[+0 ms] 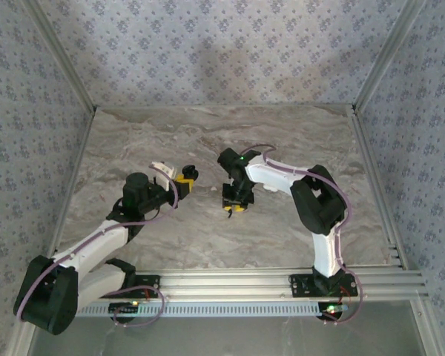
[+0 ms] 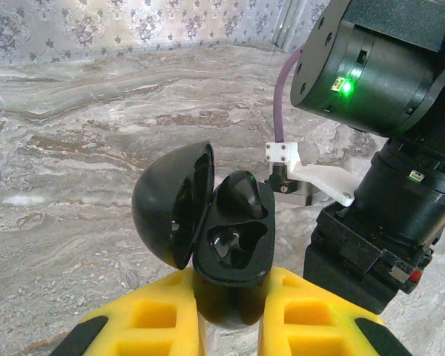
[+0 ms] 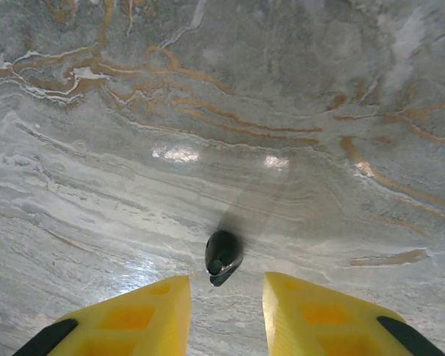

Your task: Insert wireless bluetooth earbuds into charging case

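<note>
Marble-look table (image 3: 208, 111) (glossy, veined); black earbud (image 3: 222, 256) lying on it.

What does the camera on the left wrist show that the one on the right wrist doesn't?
Left wrist camera: the left gripper clamped on an open black charging case, with a seated earbud in one socket, the other socket empty, and the right arm close beside. Right wrist camera: the right gripper, open over a loose earbud lying on the table. Both: yellow fingers and the same marbled table.
</note>
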Action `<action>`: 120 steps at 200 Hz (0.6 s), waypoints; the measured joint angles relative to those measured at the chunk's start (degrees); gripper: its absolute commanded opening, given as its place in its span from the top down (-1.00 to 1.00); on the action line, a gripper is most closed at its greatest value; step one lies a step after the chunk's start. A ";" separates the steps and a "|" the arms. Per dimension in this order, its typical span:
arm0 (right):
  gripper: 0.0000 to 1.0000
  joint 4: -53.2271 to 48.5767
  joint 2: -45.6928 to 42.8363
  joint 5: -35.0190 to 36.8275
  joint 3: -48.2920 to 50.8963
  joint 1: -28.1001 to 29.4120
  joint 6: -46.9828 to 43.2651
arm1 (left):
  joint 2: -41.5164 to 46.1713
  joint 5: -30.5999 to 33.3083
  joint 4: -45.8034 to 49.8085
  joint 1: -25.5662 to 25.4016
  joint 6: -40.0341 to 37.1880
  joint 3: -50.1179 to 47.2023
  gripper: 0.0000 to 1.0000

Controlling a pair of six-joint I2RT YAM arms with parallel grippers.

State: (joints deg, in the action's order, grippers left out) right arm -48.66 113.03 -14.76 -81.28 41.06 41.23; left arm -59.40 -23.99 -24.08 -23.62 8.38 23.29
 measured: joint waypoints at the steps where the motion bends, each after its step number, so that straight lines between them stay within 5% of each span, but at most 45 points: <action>1: 0.36 0.00 0.04 0.00 -0.04 0.00 0.00 | 0.00 0.00 0.00 0.00 0.00 0.00 0.72; 120: 0.44 1.16 2.80 -0.04 -0.70 0.13 0.39 | 0.00 0.00 0.00 0.00 0.00 0.00 0.72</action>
State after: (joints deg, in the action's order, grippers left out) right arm -47.51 115.83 -14.81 -81.97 41.19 41.63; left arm -59.40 -23.99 -24.08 -23.62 8.38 23.29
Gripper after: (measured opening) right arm 0.283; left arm 0.168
